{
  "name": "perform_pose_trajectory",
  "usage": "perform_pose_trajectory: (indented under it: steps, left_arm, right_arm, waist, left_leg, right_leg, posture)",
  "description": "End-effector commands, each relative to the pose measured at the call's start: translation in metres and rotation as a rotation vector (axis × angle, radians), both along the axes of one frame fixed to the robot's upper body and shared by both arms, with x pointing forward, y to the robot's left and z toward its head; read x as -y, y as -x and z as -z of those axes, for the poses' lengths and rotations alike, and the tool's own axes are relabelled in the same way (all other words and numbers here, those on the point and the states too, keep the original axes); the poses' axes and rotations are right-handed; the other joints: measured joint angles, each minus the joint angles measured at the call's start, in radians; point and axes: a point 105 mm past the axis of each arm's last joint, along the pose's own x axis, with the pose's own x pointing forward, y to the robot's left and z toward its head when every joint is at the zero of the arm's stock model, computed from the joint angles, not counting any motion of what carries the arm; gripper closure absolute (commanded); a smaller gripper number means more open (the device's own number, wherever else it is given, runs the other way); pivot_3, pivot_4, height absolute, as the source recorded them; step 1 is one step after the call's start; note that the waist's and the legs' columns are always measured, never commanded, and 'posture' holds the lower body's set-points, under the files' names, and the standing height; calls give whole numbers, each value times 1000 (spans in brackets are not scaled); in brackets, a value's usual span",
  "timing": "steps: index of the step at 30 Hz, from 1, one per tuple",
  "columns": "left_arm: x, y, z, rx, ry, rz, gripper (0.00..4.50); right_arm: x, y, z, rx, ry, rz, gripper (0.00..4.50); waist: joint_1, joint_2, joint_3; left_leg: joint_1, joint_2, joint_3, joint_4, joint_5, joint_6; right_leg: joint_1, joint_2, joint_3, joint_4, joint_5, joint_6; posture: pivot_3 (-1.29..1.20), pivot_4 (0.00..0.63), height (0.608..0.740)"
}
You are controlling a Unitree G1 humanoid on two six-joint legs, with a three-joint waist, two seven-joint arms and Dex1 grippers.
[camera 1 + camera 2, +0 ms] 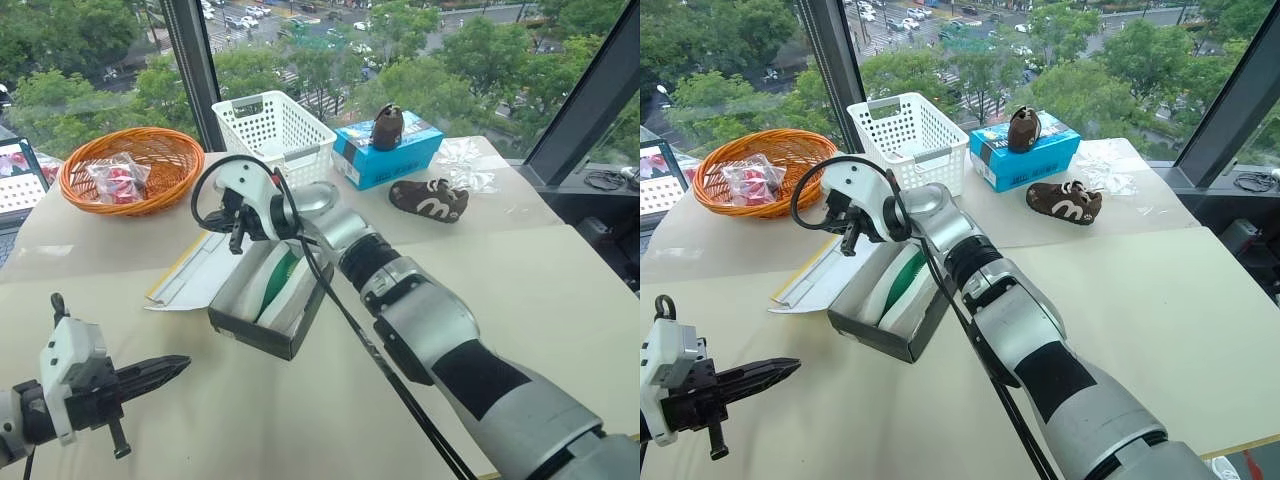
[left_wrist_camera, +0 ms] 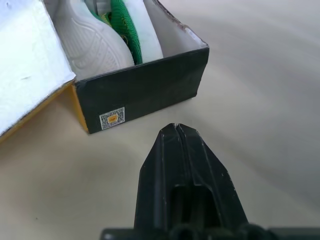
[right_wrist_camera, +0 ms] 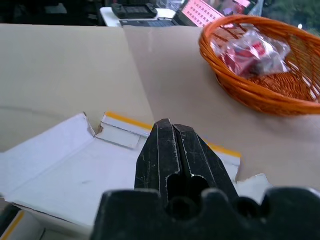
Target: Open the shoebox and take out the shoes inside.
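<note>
The shoebox stands open mid-table, its black base (image 1: pixel 250 335) lined pale. Its lid (image 1: pixel 195 278) lies flipped flat to the left, white inside up, with a yellow edge. Inside the base the shoes (image 1: pixel 281 280) stand on their sides, green with white soles (image 2: pixel 95 45). My right gripper (image 1: pixel 218 220) is shut and empty. It hovers above the lid (image 3: pixel 75 165), just past the box's far left corner, pointing left. Near the table's front left, my left gripper (image 1: pixel 183 363) is shut and empty, its tip (image 2: pixel 175 126) a short way from the box's black end wall (image 2: pixel 150 90).
An orange wicker basket (image 1: pixel 160 150) holding a wrapped packet sits at the back left. A white plastic basket (image 1: pixel 275 125) stands behind the box. A blue box (image 1: pixel 400 155) carries one brown shoe (image 1: pixel 387 126); another (image 1: pixel 428 199) lies beside crumpled wrap (image 1: pixel 465 165).
</note>
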Motion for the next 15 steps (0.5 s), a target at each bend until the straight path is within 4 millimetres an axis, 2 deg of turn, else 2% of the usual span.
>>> perform_pose_trajectory:
  steps: [1,4,6,9,11,14,15]
  left_arm:
    - [4,-1,-4,31,0,2,4500]
    - [8,-6,-2,37,7,9,4500]
    - [11,-10,0,37,15,24,4500]
    - [12,-13,1,35,22,37,4500]
    - [12,-16,2,35,17,40,4500]
    - [12,-20,3,33,13,51,4500]
    - [12,-20,3,32,12,54,4500]
  right_arm:
    - [20,15,-42,139,-39,-136,4468]
    - [52,34,-39,189,44,-228,4468]
    - [69,46,-19,197,153,-275,3925]
    - [82,59,1,188,253,-325,3042]
    - [85,65,12,230,305,-359,2377]
    - [84,61,34,320,401,-389,1290]
    - [83,58,38,333,416,-384,1290]
  waist:
    - [2,0,0]
    - [11,-1,0]
    - [16,-2,-1]
    - [8,-3,-1]
    - [0,-2,-1]
    - [-4,-2,-1]
    - [-4,-2,-1]
  left_leg:
    - [0,0,0,0,-1,2]
    - [0,0,-2,0,-1,3]
    - [2,0,-2,1,-2,4]
    - [4,0,-1,0,-2,4]
    - [4,1,0,0,-1,3]
    - [6,1,0,0,-1,2]
    - [7,1,0,0,-1,2]
  right_leg:
    - [0,0,0,0,0,-1]
    - [1,0,-1,0,0,0]
    - [4,0,-1,0,0,1]
    - [4,1,0,1,0,1]
    - [3,2,0,1,-1,0]
    - [3,3,1,2,-2,-1]
    - [4,3,0,3,-3,1]
  posture:
    - [0,150,731]
    - [0,150,731]
    - [0,150,731]
    - [0,150,731]
    - [0,150,731]
    - [0,150,731]
    - [0,150,731]
